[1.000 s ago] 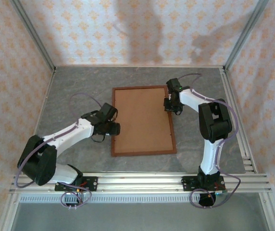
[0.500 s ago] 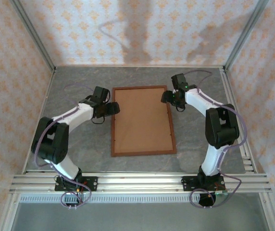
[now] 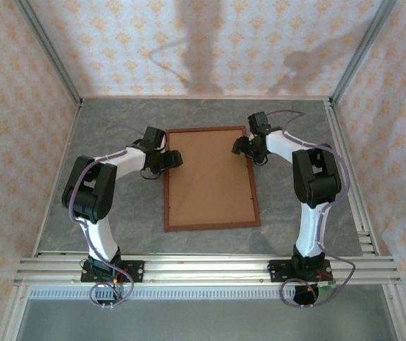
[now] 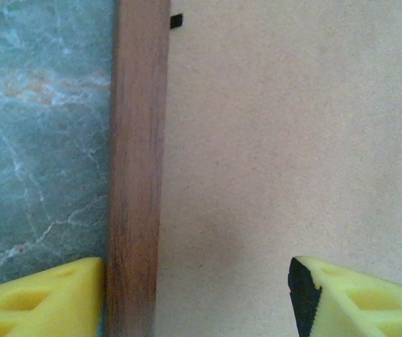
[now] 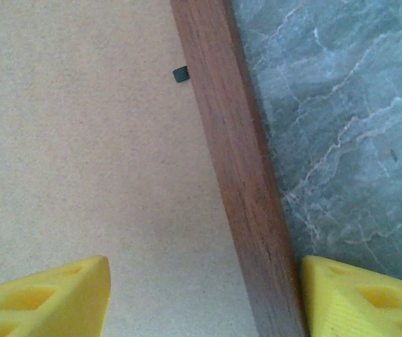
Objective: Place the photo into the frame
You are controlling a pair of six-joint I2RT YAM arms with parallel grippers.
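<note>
We are finding the left gripper (image 4: 197,302) and right gripper (image 5: 204,298) released, jaws wide apart, straddling the frame (image 4: 138,175) at its left and right rails.

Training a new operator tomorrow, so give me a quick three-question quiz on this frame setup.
1. True or false: the left gripper is open, straddling the frame at its left rail.
2. What fills the frame's opening? A glossy photo; B brown backing board; C white mat.
3. Fill in: the right gripper straddles the frame's ___ rail.
Key: 1 true; 2 B; 3 right.
</note>
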